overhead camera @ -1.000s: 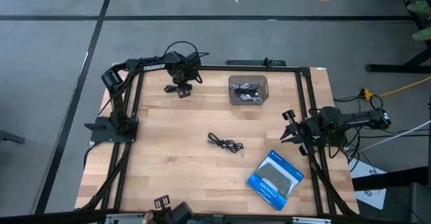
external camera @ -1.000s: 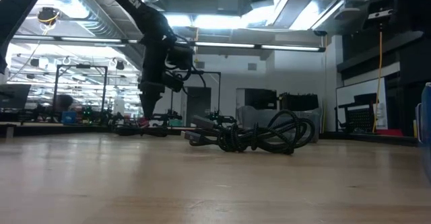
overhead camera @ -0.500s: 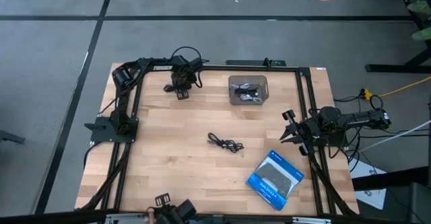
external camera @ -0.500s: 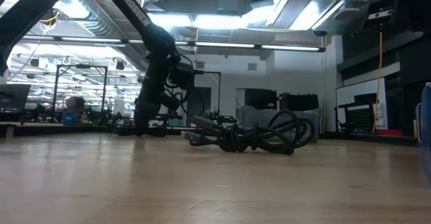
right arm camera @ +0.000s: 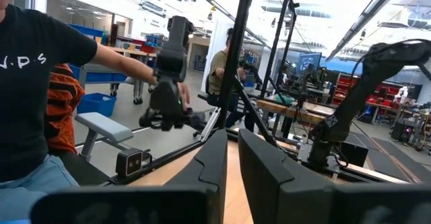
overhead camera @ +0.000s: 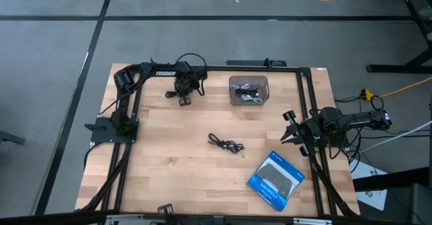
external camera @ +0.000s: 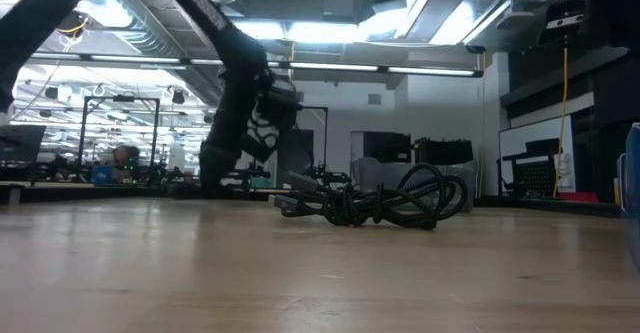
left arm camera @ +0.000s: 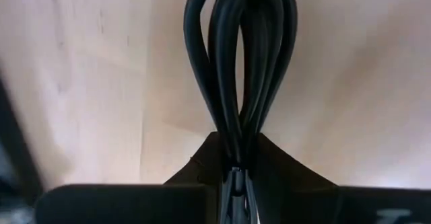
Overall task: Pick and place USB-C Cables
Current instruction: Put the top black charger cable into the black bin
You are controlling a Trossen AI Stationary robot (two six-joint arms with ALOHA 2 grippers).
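Observation:
My left gripper (overhead camera: pixel 183 88) is down at the table's far left, shut on a coiled black USB-C cable (left arm camera: pixel 236 62); part of the cable (overhead camera: pixel 183 101) shows just left of the fingers. Another black cable (overhead camera: pixel 225 142) lies loose on the wood at mid-table and also shows in the low view (external camera: pixel 375 201). Several more cables lie in a clear bin (overhead camera: pixel 248 90) at the far middle. My right gripper (overhead camera: pixel 289 134) waits slightly open at the table's right edge, holding nothing. My left gripper pinches the bundled loops of the black cable (left arm camera: pixel 232 143) between its two fingers (left arm camera: pixel 283 167), coming from above and pointing down. The loops run out past the fingertips, close over the wood. Whether they rest on the table I cannot tell.
A flat blue and black box (overhead camera: pixel 276 179) lies near the table's near right corner. Black frame rails (overhead camera: pixel 128 151) run along both sides of the table. A person in a black shirt (right arm camera: pixel 34 83) sits at the table's near side.
My left gripper has come down and a little toward the near edge, onto the black cable at the far left, and now has it between its fingers. The cable's end has shifted slightly toward the near edge.

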